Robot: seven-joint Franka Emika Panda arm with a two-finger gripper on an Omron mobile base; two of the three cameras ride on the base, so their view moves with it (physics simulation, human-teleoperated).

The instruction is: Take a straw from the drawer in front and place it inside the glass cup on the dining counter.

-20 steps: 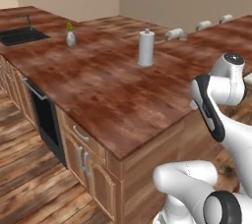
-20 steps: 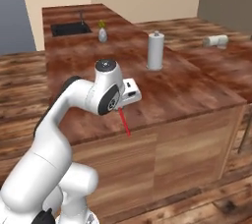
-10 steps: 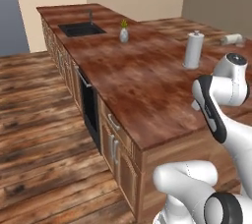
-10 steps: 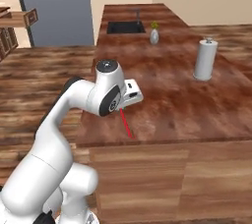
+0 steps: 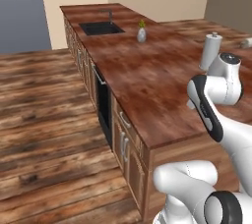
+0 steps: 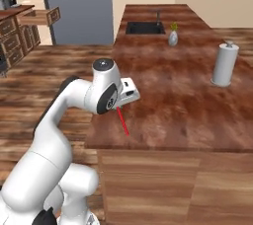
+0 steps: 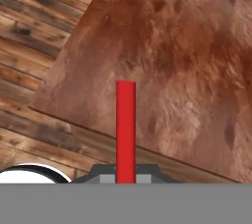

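Straw in transit; base turning along the counter

The gripper (image 6: pixel 120 109) is pinched on the straw (image 6: pixel 122 121), which points down from the jaws over the counter (image 6: pixel 168 100) corner; both base views have swung since a second ago, so the base is driving; the cup remains to be found; the open drawer (image 6: pixel 43 16) sits far behind.

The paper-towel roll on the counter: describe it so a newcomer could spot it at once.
Start at the long reddish-brown wood counter with the black sink at its far end. Nearer than the sink, toward the counter's right side, stands the paper-towel roll. It is a white upright cylinder, much taller than the little pale vase holding a green sprig by the sink.
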